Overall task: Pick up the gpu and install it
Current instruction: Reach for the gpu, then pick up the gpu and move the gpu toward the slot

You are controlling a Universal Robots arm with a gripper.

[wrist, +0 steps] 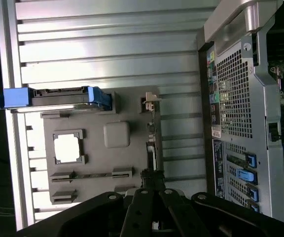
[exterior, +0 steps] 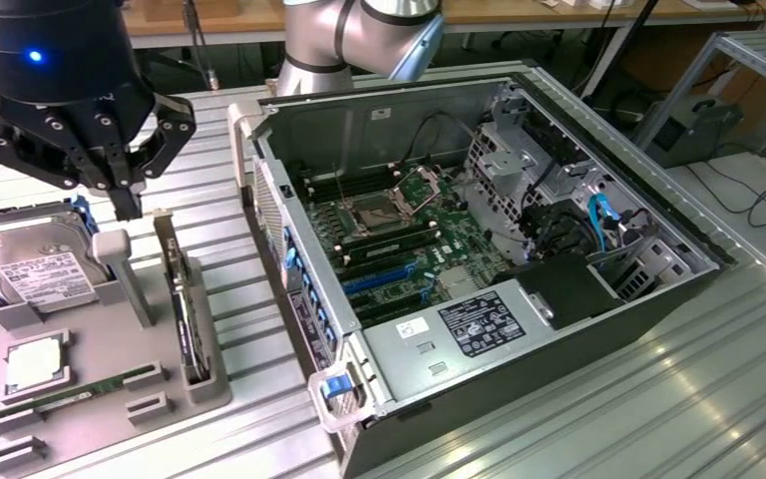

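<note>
Closed jaws, over gpu (exterior: 187,309) (upright in tray (exterior: 97,351))

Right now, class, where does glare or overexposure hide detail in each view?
Exterior view: bright streaks glare off the metal table. Wrist view: its slats shine, and the square chip is washed out white.

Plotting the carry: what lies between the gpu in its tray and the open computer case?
Only the tray's edge and bare ribbed table lie between the gpu and the computer case, as the exterior and wrist views show.
</note>
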